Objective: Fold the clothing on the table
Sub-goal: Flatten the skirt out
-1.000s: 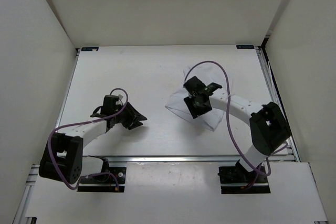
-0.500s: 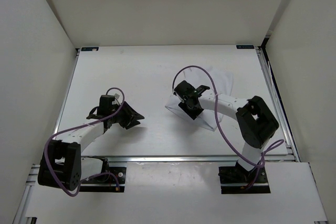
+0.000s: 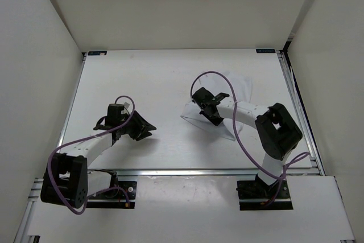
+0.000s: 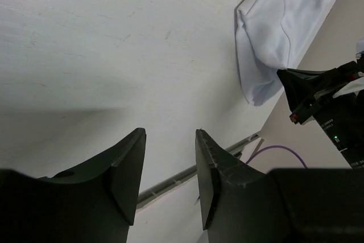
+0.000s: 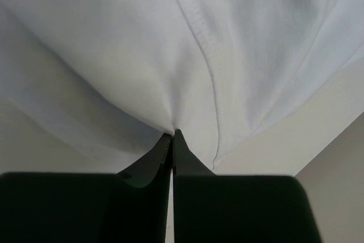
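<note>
While the right arm folds at its elbow and reaches left over the table [image 3: 142, 78], the right gripper [image 5: 172, 135] pinches its jaws tight on a gathered fold of the clothing [image 3: 238, 85], which lies right of the table's middle. The left arm stretches low on the left, forearm pointing right, and the left gripper [image 4: 169, 136] hangs partly open and empty, well apart from the clothing.

The left wall [image 3: 34, 112], back wall [image 3: 182, 9] and right wall [image 3: 335, 83] are plain off-white panels meeting at sharp corners. Light is soft and even (shadows are faint). Silver rails [image 3: 187, 172] run along the near side, with a white board [image 3: 187, 209] in front of them.
</note>
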{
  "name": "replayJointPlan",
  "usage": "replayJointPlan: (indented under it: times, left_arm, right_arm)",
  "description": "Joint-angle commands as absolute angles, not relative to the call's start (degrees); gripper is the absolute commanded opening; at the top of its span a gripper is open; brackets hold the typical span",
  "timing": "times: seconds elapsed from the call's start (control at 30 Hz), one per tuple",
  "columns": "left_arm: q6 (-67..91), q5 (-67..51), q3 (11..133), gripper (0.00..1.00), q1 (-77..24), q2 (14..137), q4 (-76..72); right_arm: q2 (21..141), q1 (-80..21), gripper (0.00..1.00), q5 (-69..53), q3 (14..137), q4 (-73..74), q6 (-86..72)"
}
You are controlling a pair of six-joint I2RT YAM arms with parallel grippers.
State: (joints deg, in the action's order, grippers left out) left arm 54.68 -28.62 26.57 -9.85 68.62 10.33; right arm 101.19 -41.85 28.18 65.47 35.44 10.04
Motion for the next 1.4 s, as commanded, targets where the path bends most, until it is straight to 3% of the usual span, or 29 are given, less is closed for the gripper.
replayJointPlan:
  times: [0.0, 0.13, 0.43, 0.57, 0.6, 0.7, 0.9, 1.2, 1.37]
  left_arm:
    - [54.66, -29.71, 25.66, 0.51, -9.15, 66.79, 10.02]
    - [54.49, -29.53, 25.4, 0.51, -9.14, 66.53, 10.02]
    - [54.93, -29.71, 24.08, 0.5, -8.97, 66.01, 9.84]
    - [54.93, -29.71, 24.08, 0.51, -8.7, 66.27, 9.49]
    - [54.84, -29.53, 24.17, 0.51, -8.7, 66.36, 9.58]
    - [54.84, -29.44, 24.52, 0.51, -8.35, 66.62, 9.4]
    - [53.44, -28.13, 30.75, 0.52, -10.71, 72.14, 8.0]
    - [43.34, -30.5, 42.97, 0.45, -21.96, 88.68, 16.42]
    - [42.63, -29.88, 40.44, 0.51, -24.87, 92.1, 12.75]
  right_arm:
    - [98.79, -44.47, 0.0, 27.26, 70.39, 37.86, 9.59]
    - [92.92, -46.31, 0.0, 21.19, 71.72, 42.54, 5.63]
    - [86.14, -47.11, 0.01, 9.68, 61.71, 48.07, 2.37]
    - [85.34, -48.51, 0.01, -5.42, 58.28, 52.03, 5.27]
    - [84.38, -48.52, 0.12, -8.93, 56.79, 52.81, 5.62]
    - [81.05, -50.19, 0.25, -14.22, 52.75, 53.34, 4.4]
    - [70.76, -41.42, 0.4, -16.34, 54.49, 53.53, 0.35]
    - [65.57, -30.25, 0.4, -9.05, 54.14, 40.79, -13.79]
    - [65.83, -24.36, 0.38, -6.5, 52.83, 42.01, -21.6]
